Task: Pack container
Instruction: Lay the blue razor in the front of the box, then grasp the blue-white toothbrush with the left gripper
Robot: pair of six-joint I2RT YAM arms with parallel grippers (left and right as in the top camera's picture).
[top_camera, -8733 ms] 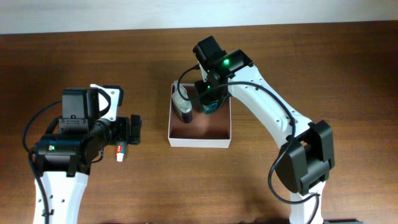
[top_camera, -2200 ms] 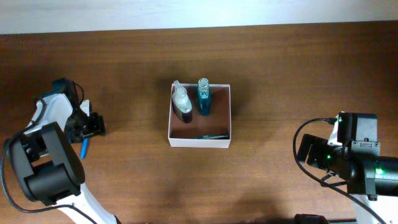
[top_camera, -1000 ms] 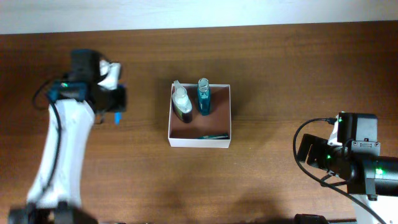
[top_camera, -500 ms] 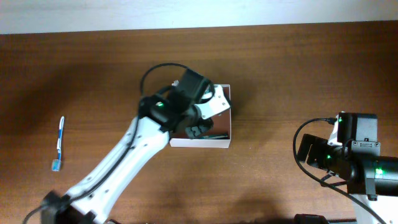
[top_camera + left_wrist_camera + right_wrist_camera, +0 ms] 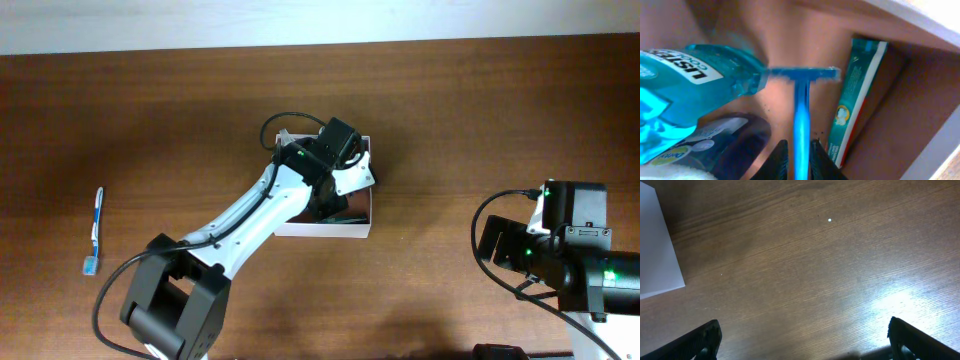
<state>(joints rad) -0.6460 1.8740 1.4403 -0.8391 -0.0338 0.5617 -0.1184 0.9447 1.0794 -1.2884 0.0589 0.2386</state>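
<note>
Wood-grain table point(image 5: 500, 100); container point(image 5: 320, 229) mid-table; pale wall point(image 5: 300, 20); left tool point(image 5: 801, 161) grips razor point(image 5: 801, 107).

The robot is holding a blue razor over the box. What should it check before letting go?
1. Grip: ok. The left gripper is shut on the razor handle.
2. Razor inside the container walls: ok.
3. Free spot: ok. Bare floor shows between the mouthwash bottle and the toothpaste box.
4. Razor head clear of the mouthwash bottle: cannot tell, they overlap in the left wrist view.
5. Right gripper out of the way: ok, open over the table.
6. Everything packed: not ok, the toothbrush lies on the table.
</note>
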